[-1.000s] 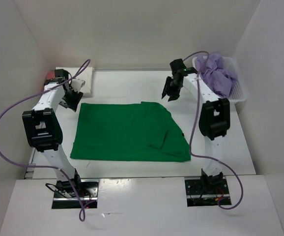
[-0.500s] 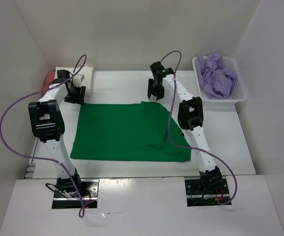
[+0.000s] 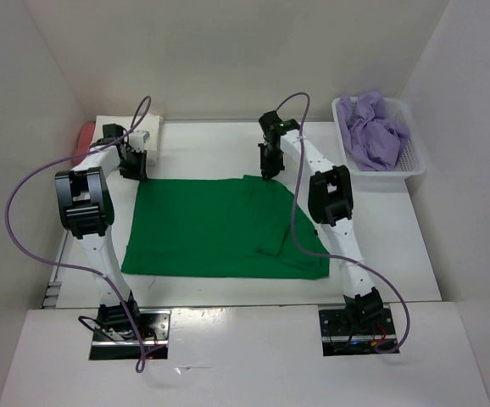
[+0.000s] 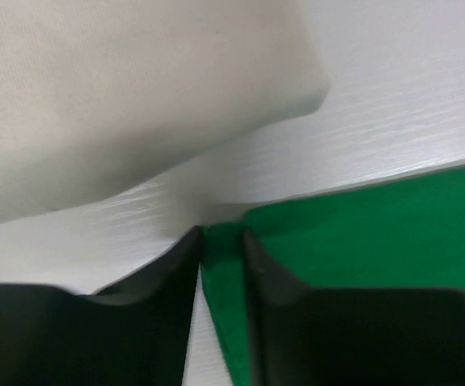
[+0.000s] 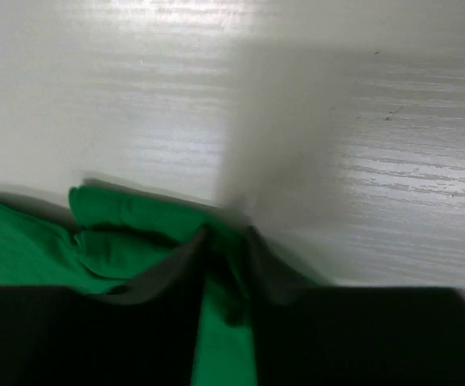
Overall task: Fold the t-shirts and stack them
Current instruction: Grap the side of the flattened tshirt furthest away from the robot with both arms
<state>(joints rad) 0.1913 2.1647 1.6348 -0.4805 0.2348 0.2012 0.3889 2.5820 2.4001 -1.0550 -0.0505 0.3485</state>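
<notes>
A bright green t-shirt [image 3: 219, 229] lies spread flat in the middle of the table, its right part folded over. My left gripper [image 3: 134, 175] is at the shirt's far left corner. In the left wrist view that gripper [image 4: 220, 236] is shut on the green corner [image 4: 353, 233]. My right gripper [image 3: 267, 176] is at the shirt's far edge; in the right wrist view it [image 5: 226, 238] pinches a bunched green fold [image 5: 128, 213]. A lavender t-shirt [image 3: 374, 131] lies crumpled in the basket. A cream-white shirt [image 3: 153, 136] and a salmon-red one [image 3: 85, 136] lie at the back left.
The white mesh basket [image 3: 414, 161] stands at the back right by the side wall. White walls close in the table on three sides. The cream shirt [image 4: 136, 96] lies just beyond my left fingers. Purple cables loop above both arms.
The right arm swung left from near the basket to the shirt's far edge. Both grippers dropped onto the green cloth and their jaws narrowed onto it.
</notes>
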